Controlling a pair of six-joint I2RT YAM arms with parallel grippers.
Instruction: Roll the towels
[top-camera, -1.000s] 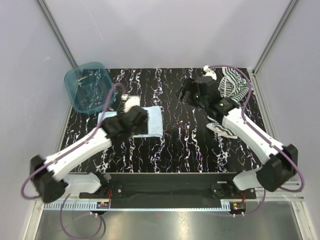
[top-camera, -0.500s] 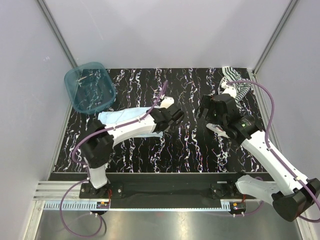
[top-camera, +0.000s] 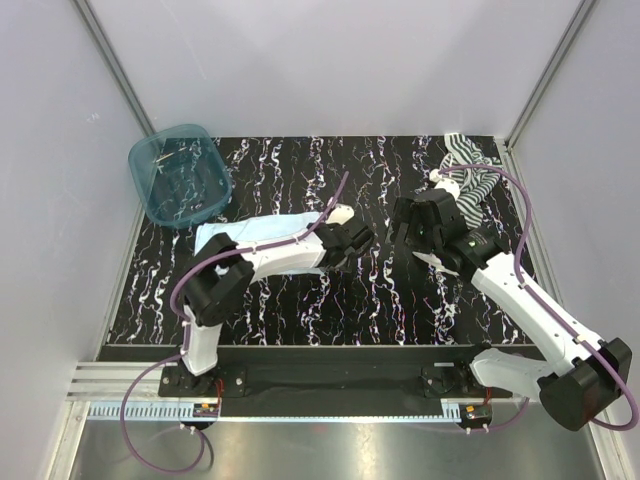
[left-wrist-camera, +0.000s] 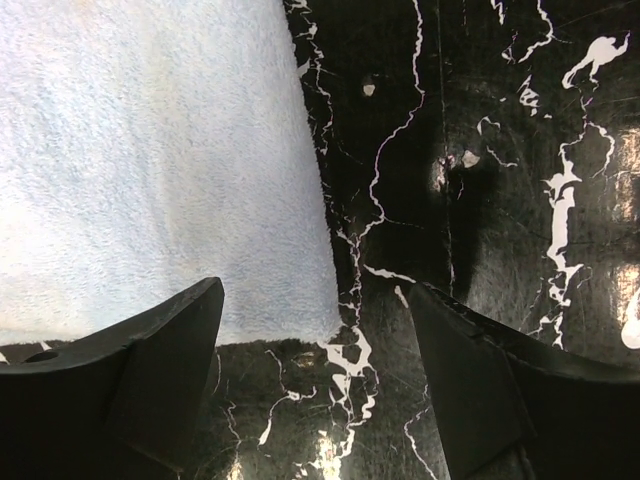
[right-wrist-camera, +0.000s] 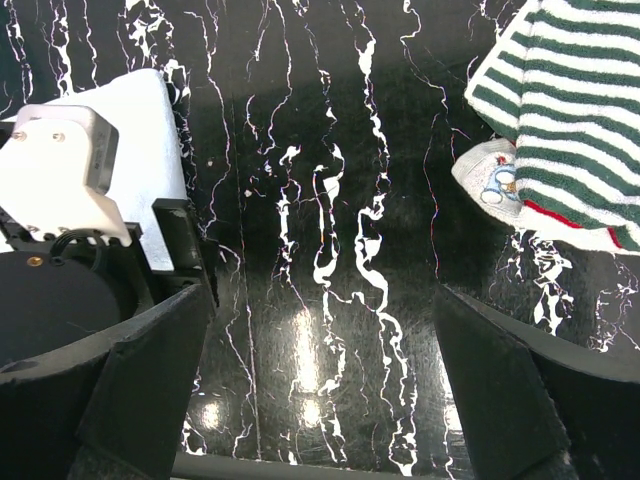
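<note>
- Pale blue towel (top-camera: 228, 236): shown flat and unrolled at centre left of the top view, on the black marbled table (top-camera: 380, 295). Its near right corner is seen between the fingers in the left wrist view.
- Green-and-white striped towel (top-camera: 470, 176): left crumpled at the upper right of the table, not spread out and not rolled.
- Left gripper (left-wrist-camera: 315, 296): jaws are spread wide and nothing is held. It is poised over the blue towel's corner.
- Right gripper (right-wrist-camera: 322, 300): jaws are fully spread and empty above bare tabletop between the two towels.
- Teal basket (top-camera: 150, 150): placed at upper left, beside the blue towel.
- Progress: no roll is begun, so both towels are judged to remain.
</note>
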